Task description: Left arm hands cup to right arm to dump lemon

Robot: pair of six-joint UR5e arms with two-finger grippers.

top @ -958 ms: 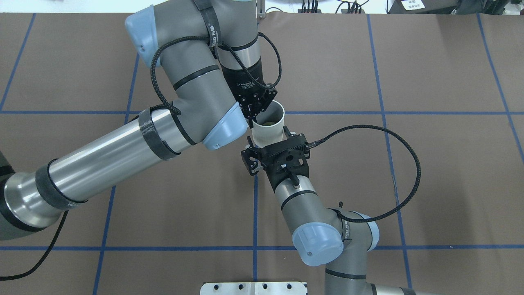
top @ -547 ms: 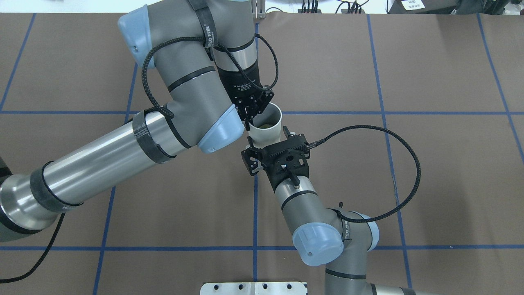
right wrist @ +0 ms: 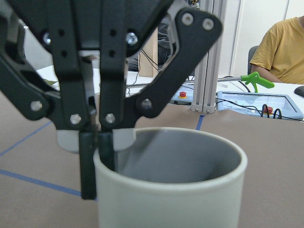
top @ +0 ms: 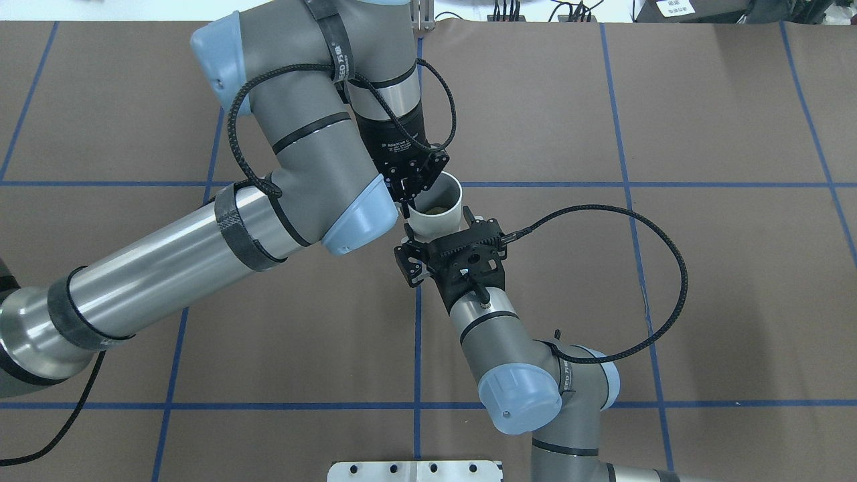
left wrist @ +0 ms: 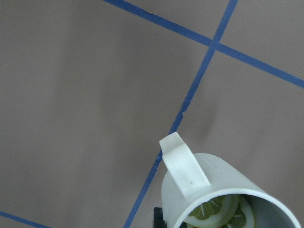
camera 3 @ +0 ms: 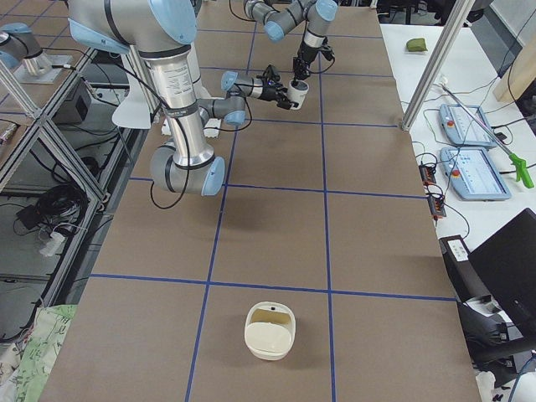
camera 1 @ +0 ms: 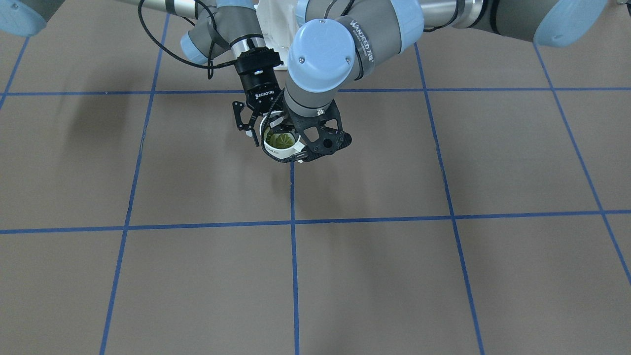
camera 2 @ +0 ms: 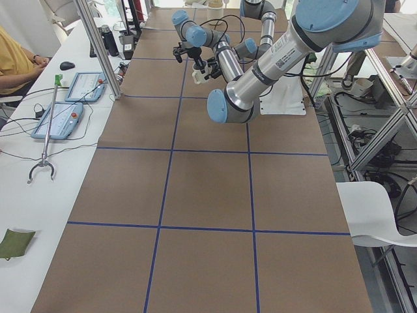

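Note:
The off-white cup [top: 438, 209] hangs upright above the brown table, handle [left wrist: 183, 166] outward. The yellow-green lemon [camera 1: 282, 140] slice lies inside it and also shows in the left wrist view [left wrist: 216, 213]. My left gripper [top: 410, 195] comes down from above and is shut on the cup's rim; its pads [right wrist: 108, 142] pinch the wall. My right gripper [top: 436, 224] reaches in level from the side. It is open, with one finger on each side of the cup's body [camera 1: 276, 148]. I cannot tell whether its fingers touch the cup.
The brown table [top: 669, 301] has a blue tape grid. An off-white container [camera 3: 270, 332] sits alone near the end on my right. A metal plate [top: 415, 470] lies at the near edge. Control tablets [camera 2: 62, 111] and a seated person [camera 2: 16, 55] are beside the table.
My left arm has drifted slightly left and toward the robot, bringing the cup a little deeper between the right gripper's fingers. The right arm has not moved.

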